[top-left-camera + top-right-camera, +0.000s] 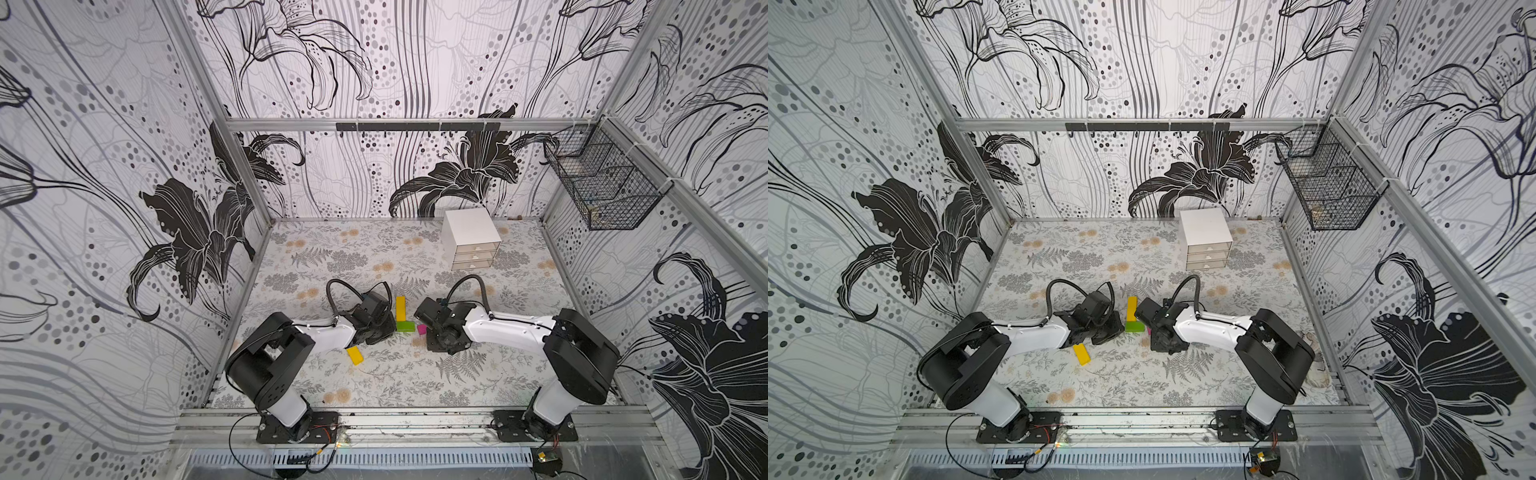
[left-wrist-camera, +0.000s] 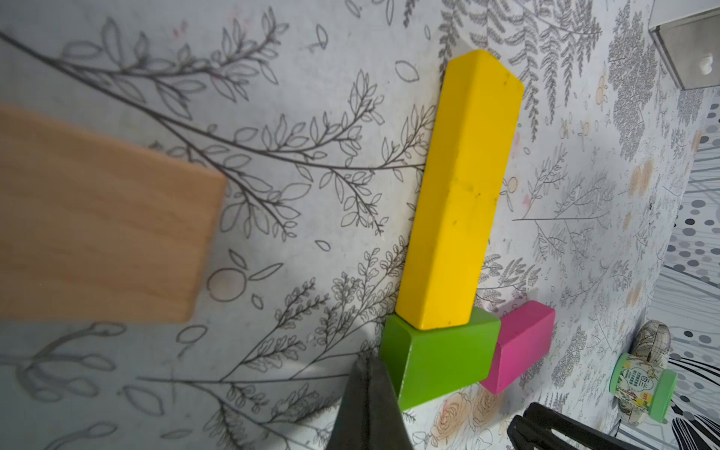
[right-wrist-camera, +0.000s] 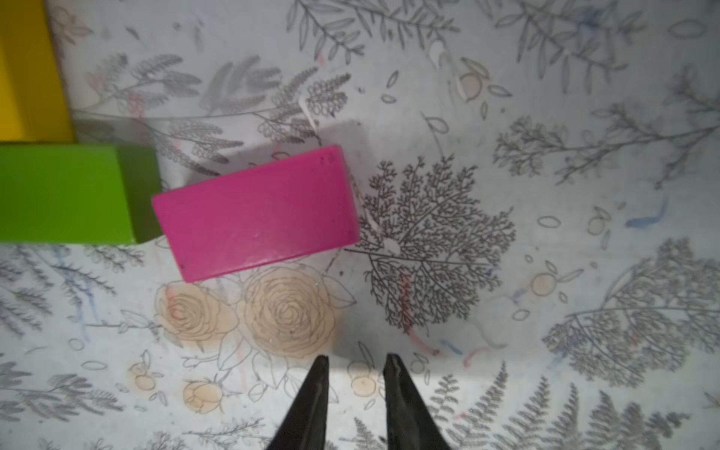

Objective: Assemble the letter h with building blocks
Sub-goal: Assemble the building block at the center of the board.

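A long yellow block (image 1: 400, 308) lies flat with a short green block (image 1: 405, 326) across its near end. A magenta block (image 3: 257, 212) lies tilted on the table, one corner at the green block's (image 3: 66, 193) end. In a top view, a second yellow block (image 1: 354, 355) lies alone beside the left arm. In the left wrist view the tan wood block (image 2: 97, 218) is blurred and off to one side. My left gripper (image 2: 368, 364) is shut and empty, its tip against the green block's (image 2: 440, 358) end. My right gripper (image 3: 356, 360) is narrowly open and empty, a short way from the magenta block.
A white drawer unit (image 1: 471, 239) stands at the back right, and a black wire basket (image 1: 602, 183) hangs on the right wall. A round green lidded container (image 2: 643, 385) lies at the table's right side. Both arms meet at mid-table.
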